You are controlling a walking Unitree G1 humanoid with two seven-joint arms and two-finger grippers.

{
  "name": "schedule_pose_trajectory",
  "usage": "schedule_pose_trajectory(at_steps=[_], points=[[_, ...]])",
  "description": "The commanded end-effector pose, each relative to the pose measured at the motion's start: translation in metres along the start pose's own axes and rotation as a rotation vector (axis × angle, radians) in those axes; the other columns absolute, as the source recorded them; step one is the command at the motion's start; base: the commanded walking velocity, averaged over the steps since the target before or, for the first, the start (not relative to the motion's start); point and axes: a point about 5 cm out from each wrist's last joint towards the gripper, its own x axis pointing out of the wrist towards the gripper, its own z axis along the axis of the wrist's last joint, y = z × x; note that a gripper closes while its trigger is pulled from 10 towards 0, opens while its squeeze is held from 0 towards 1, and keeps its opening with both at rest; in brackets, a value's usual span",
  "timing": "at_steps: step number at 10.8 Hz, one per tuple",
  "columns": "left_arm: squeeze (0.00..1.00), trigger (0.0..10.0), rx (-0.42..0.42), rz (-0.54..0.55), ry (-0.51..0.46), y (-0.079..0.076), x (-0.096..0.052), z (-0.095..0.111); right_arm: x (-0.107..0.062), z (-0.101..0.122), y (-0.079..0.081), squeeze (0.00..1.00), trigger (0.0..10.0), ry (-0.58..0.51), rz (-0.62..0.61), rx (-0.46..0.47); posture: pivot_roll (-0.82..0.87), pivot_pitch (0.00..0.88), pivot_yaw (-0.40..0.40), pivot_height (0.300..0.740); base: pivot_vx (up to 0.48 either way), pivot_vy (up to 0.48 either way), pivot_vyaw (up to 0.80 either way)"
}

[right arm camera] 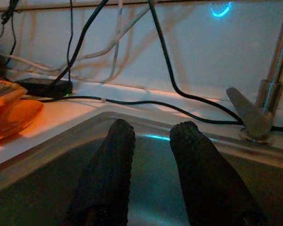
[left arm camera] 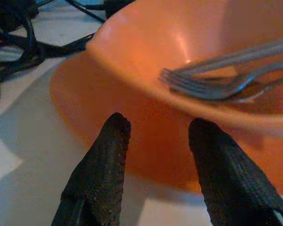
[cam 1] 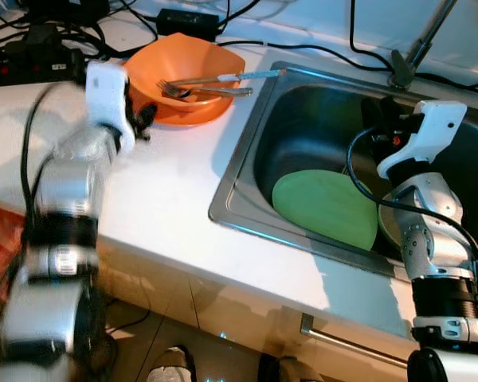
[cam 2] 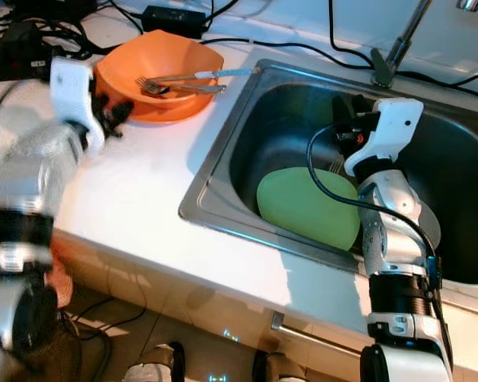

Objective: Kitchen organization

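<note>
The left gripper (left arm camera: 153, 136) had its two black fingers (left arm camera: 104, 165) parted with nothing between them, their tips just short of the near wall of the orange bowl (cam 1: 183, 72), which sat in the upper left of the eye views on the white counter (cam 1: 167, 199) beside the sink (cam 1: 247, 159). Whether the tips touched the bowl could not be told from the wrist view, and in the eye views the left arm was smeared by blur, so little of it could be made out. The right gripper (right arm camera: 151, 136) hung over the sink basin, its fingers (right arm camera: 113, 165) also apart and empty, pointing toward the back wall and the faucet base (right arm camera: 254, 117). In the bowl lay a fork (cam 1: 199, 91) with its tines toward the left of the frame and its handle running right, along with other utensils (cam 1: 231, 77) lying nearly parallel; one long handle reached past the bowl's rim toward the sink edge. How many pieces lay there was hard to count. A green plate (cam 1: 327, 208) rested tilted in the basin at centre right, its right edge hidden behind the right arm. The left wrist view gave the tines close up, while the right wrist view caught cables (right arm camera: 170, 70) against the wall. Black cables and a power strip (cam 1: 32, 60) crowded the upper left corner, partly cut off.
</note>
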Motion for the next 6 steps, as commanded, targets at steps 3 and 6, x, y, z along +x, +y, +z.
schedule_pose_trajectory(at_steps=[3,6], points=[[0.00,10.0,0.035,-0.053,0.011,-0.007,0.012,0.007,-0.006,0.001,-0.002,0.00,10.0,0.003,-0.014,0.002,0.04,0.203,-0.030,0.740,0.000,0.000,0.00],[0.00,10.0,0.010,-0.163,0.055,-0.032,0.029,0.012,-0.010,0.000,0.001,0.00,10.0,0.009,-0.017,0.008,0.02,0.209,-0.008,0.740,0.000,0.000,0.00]])
